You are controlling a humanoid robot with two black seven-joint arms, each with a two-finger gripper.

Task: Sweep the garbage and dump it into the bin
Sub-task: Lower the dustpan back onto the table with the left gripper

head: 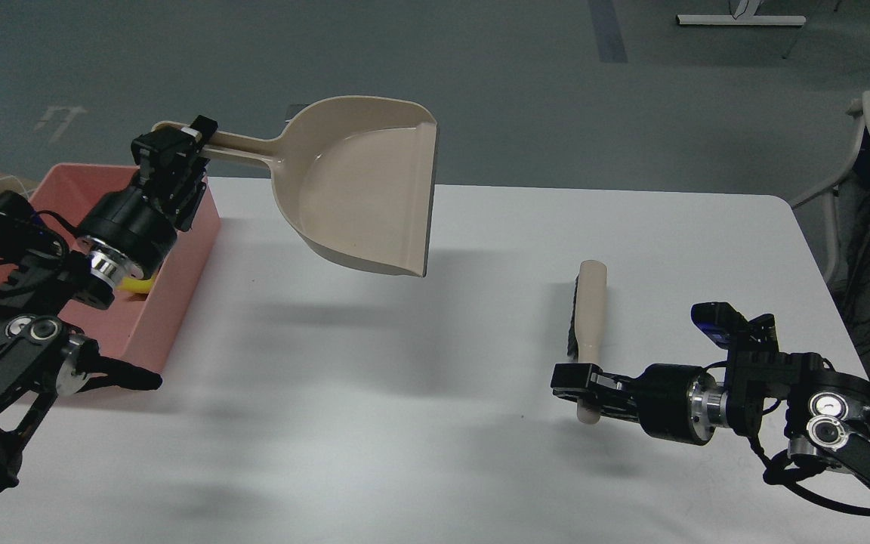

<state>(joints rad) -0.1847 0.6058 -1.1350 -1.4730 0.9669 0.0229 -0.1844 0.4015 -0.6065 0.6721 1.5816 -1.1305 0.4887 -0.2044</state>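
The salmon-pink bin (178, 295) sits at the table's (435, 423) left edge, partly hidden behind the left arm. Inside it a bit of bright yellow scrap (135, 285) shows beneath the wrist; the white wedge cannot be seen. Above and to the right, the beige dustpan (359, 189) hangs in the air, its scoop bare, its long handle clamped in the left gripper (182, 147). Well apart on the right, a brush (588, 317) lies on the table, the right gripper (582, 385) at its handle end; those fingers grip it.
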